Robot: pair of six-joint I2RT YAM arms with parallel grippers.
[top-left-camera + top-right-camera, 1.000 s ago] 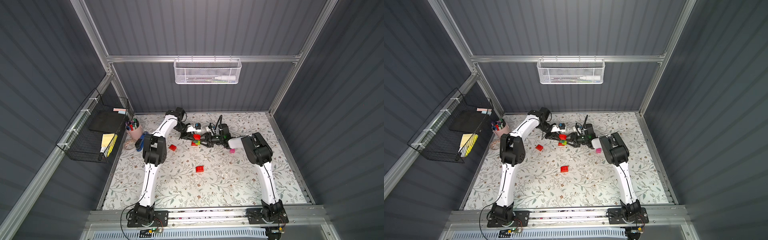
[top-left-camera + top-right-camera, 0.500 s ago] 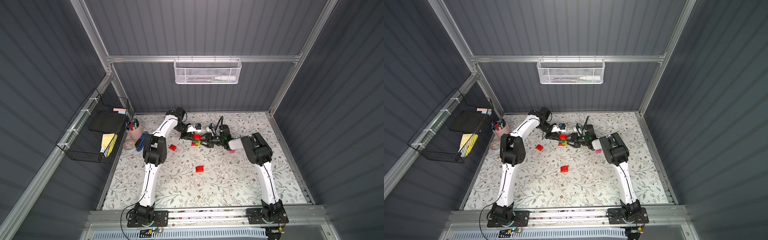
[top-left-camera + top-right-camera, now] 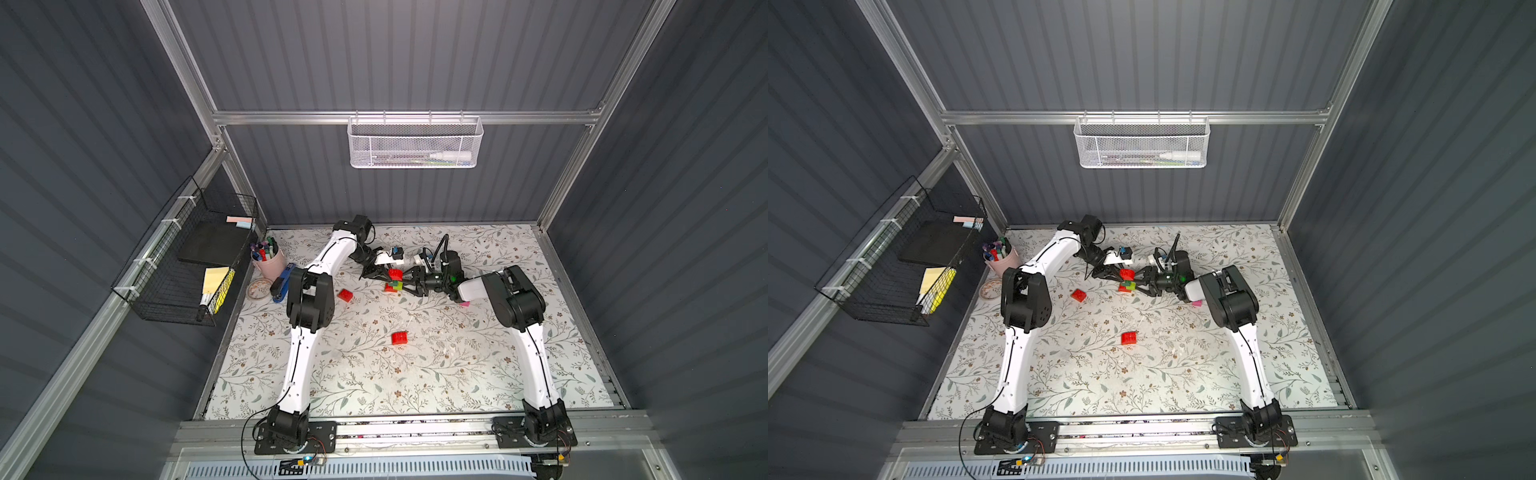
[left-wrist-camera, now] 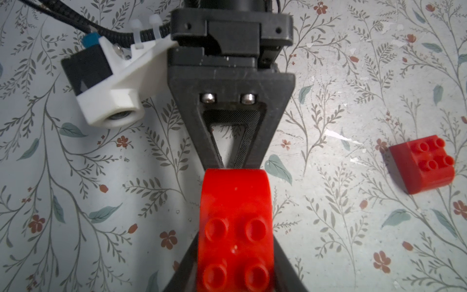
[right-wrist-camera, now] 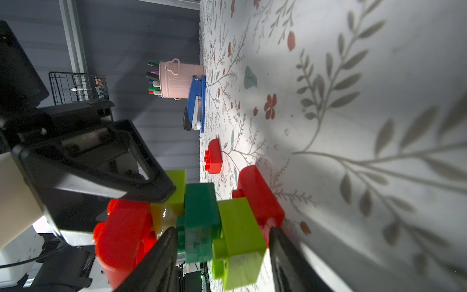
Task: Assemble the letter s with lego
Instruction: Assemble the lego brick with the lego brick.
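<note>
A: What sits at the left edge of the table point(image 3: 374, 382)?
B: A pink cup point(image 3: 270, 262) full of pens, with a blue stapler point(image 3: 282, 283) just beside it and a roll of tape point(image 3: 257, 288) near both.
A: And further right?
B: A loose red brick point(image 3: 345, 295) lies alone on the flowered mat. Past it, the left gripper point(image 3: 385, 275) is clenched on the top red brick point(image 4: 235, 227), one finger on each side.
A: Where is that brick?
B: At the top of the stack point(image 3: 394, 286), which stands toward the back middle of the table. In the right wrist view the order from the table up is red, lime green, a dark green brick point(image 5: 199, 207), lime green, then the gripped red one.
A: Anything near the stack?
B: A front red brick point(image 3: 400, 338) lies well apart from it, nearer the arm bases.
A: The right gripper point(image 5: 223, 228)?
B: It faces the stack from the opposite side, its fingers point(image 5: 156, 263) astride the green middle bricks. I cannot tell whether they press or stand free.
A: And beyond?
B: A pink brick point(image 3: 464, 304) shows just beside the right arm point(image 3: 473, 287).
</note>
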